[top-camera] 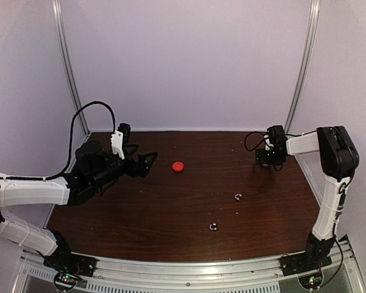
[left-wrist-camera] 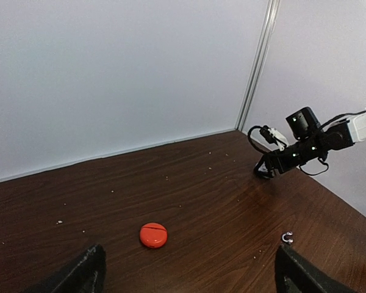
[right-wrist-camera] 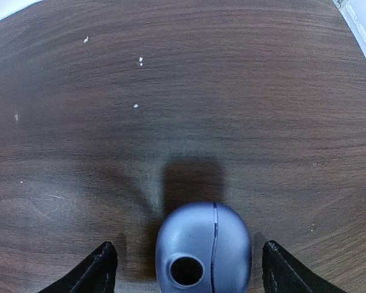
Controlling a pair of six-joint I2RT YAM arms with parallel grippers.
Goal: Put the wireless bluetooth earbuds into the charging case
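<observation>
Two tiny silvery-grey earbuds lie on the brown table, one (top-camera: 238, 196) right of centre and one (top-camera: 213, 226) nearer the front. One of them also shows in the left wrist view (left-wrist-camera: 287, 237). No red earbud is in view. A closed round red case (top-camera: 179, 166) lies mid-table and shows in the left wrist view (left-wrist-camera: 154, 235). My left gripper (top-camera: 144, 163) is open and empty, just left of the red case. My right gripper (top-camera: 270, 163) is open at the far right. A blue-grey round case (right-wrist-camera: 202, 247) stands between its fingers (right-wrist-camera: 101, 270) with gaps on both sides.
White walls with metal corner posts (top-camera: 67, 67) close the table at the back and sides. The right arm (left-wrist-camera: 305, 146) reaches down to the table near the back right corner. Small pale crumbs (right-wrist-camera: 140, 61) dot the wood.
</observation>
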